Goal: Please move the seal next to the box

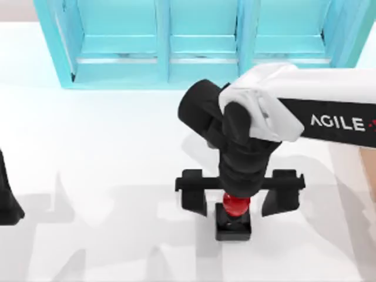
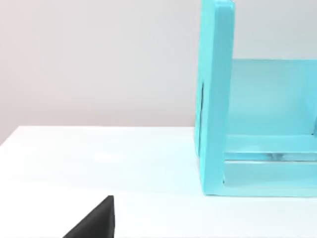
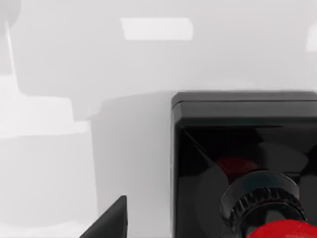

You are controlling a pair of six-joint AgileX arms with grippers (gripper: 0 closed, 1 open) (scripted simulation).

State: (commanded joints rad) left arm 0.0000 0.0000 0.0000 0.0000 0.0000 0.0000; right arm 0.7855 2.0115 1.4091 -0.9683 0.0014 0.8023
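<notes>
In the top view, the right tool (image 1: 233,200) hangs over the lower middle of the frame, its arm reaching in from the right edge with the AgileX lettering on its dark sleeve. The two fingers (image 1: 194,194) stand wide apart on a black crossbar, one on each side of the seal (image 1: 233,218), and neither touches it. The seal sits upright on the white counter (image 1: 106,153), just below the tool's wrist: its red rounded knob shows right under the wrist and its black cube-like base lies beneath that, towards the bottom of the frame.

The right wrist view looks down close on the seal (image 3: 242,163), which takes up the lower right of that frame: the black base with its flat top and, at the bottom edge, the ribbed collar and a slice of the red knob. One dark fingertip (image 3: 111,220) pokes in at the bottom, left of the base and clear of it.

A strip of the tan box (image 1: 365,170) shows at the right edge of the top view, below the arm, well apart from the seal. The cyan-blue shelf unit (image 1: 200,41) with its compartments spans the top of the frame.

The left tool (image 1: 8,200) is parked at the far left edge of the top view; I cannot tell how its fingers stand. The left wrist view shows the shelf unit's end wall (image 2: 215,99) in the right half of the frame.
</notes>
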